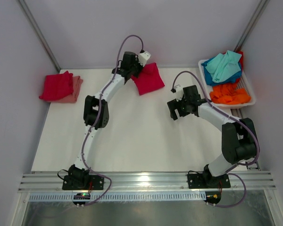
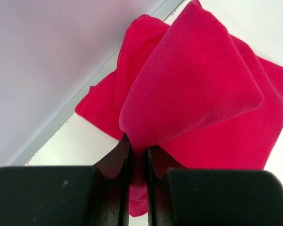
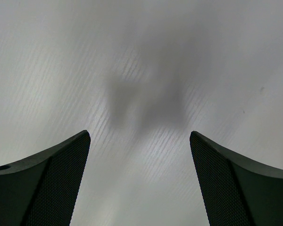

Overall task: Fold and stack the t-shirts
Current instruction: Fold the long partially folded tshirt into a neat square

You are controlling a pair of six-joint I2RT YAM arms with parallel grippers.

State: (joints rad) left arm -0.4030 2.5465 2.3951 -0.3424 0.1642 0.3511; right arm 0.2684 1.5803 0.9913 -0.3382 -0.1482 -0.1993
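Black fingers [image 2: 125,155] of the left hand [image 2: 137,149] stood almost together, clamped on a pinch of a crimson t-shirt [image 2: 193,89]. One flap of it rose from the grip and draped over the rest, which lay flat on the white worktop [image 1: 141,136] close to the back wall. From above, that shirt sat near the middle of the far edge, with the left hand at its left corner.

Well to the right, the right hand [image 1: 177,111] hung over bare worktop, its two fingers spread wide apart and holding nothing.

At the far left, a folded red t-shirt [image 1: 55,85] lay on top of a pink t-shirt [image 1: 75,92]. In the far right corner a white basket [image 1: 247,92] held a teal t-shirt [image 1: 225,65], a blue t-shirt [image 1: 209,78] and an orange t-shirt [image 1: 230,94], all crumpled.
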